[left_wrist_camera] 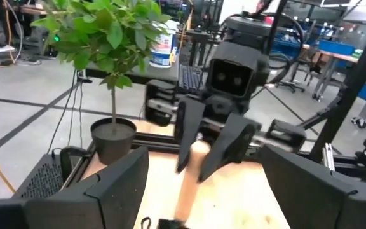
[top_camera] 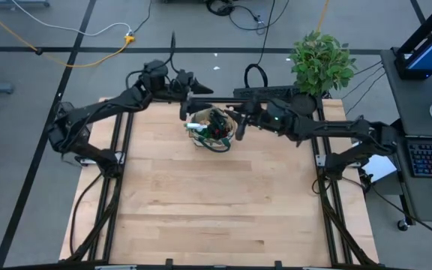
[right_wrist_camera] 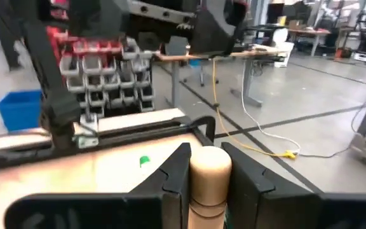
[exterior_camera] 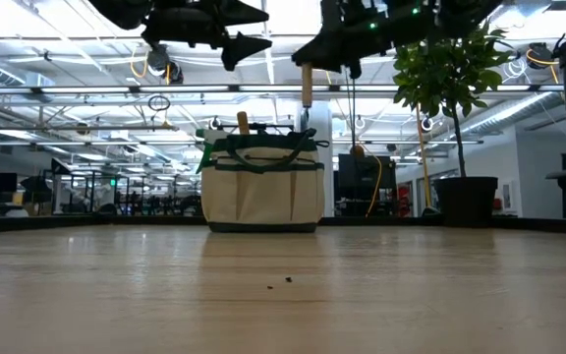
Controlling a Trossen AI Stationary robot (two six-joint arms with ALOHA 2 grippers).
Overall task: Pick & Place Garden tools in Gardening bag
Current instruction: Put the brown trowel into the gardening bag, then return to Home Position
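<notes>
We hold a wooden tool handle (right_wrist_camera: 209, 173) in the right gripper (right_wrist_camera: 209, 166) above the bag (exterior_camera: 263, 184); the left gripper (exterior_camera: 234, 29) hangs wide. Releasing off-centre could drop the tool outside the bag.

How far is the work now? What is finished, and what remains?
Done: several tools already stand in the bag, and no tool lies loose on the table. In hand: the right pincer holds a wooden handle above the bag; the left pincer is open beside it. Left: lower and release.
</notes>
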